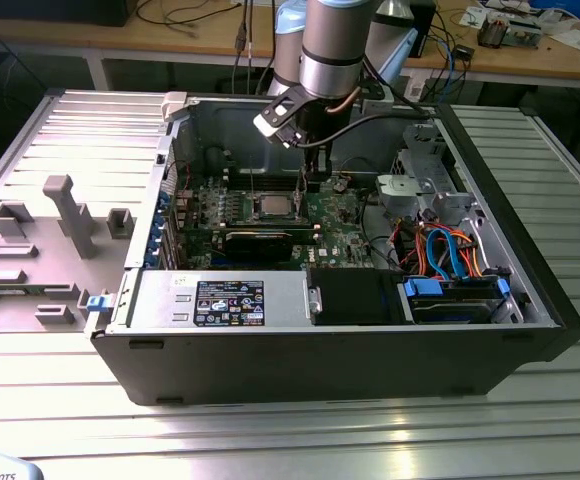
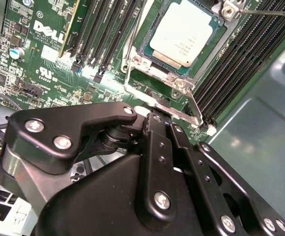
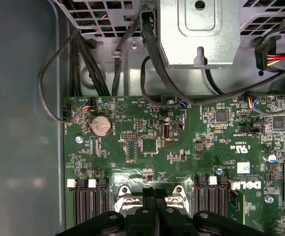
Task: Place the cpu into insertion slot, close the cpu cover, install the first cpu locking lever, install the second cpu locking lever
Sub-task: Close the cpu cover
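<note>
Cpu [image 2: 182,32] sits flat in the slot [image 2: 145,53], silver top up. The cover [image 2: 177,82] stands open as a metal frame tilted up at the side of the slot. In the exterior view the cpu [image 1: 275,207] shows near the middle of the green board [image 1: 345,235] inside the open case [image 1: 320,360], with the gripper [image 1: 315,178] hanging just beside it toward the exterior view's right. In both wrist views the black gripper [image 2: 159,120] [image 3: 155,192] has its fingers drawn together, with no gap seen between them. Its tip is right at the free edge of the raised cover. I cannot tell whether the tip pinches the cover.
</note>
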{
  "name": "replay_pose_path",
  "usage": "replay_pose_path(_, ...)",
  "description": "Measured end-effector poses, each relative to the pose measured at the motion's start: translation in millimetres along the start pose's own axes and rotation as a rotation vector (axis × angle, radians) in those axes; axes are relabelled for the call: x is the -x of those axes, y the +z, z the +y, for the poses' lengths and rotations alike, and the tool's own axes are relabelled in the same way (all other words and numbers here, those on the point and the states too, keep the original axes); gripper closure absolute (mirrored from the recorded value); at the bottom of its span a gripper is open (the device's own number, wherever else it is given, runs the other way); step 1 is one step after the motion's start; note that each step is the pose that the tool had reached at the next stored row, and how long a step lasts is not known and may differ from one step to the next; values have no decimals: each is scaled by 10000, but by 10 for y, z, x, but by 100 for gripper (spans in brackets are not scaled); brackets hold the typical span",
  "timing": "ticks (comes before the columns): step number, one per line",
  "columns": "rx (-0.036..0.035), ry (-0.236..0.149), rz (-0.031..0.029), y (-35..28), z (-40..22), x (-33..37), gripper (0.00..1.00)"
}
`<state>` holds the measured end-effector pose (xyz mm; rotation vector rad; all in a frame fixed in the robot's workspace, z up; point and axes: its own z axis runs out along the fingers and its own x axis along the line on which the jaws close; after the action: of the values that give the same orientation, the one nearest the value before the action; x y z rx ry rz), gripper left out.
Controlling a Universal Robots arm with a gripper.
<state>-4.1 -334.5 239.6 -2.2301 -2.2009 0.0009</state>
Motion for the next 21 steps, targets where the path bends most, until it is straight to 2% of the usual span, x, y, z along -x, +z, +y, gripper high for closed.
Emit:
replay_pose_path(15,-88,0,-2,21,-61,1,89)
replay_pose_path(21,-91,1,-3,28,-63,1,89)
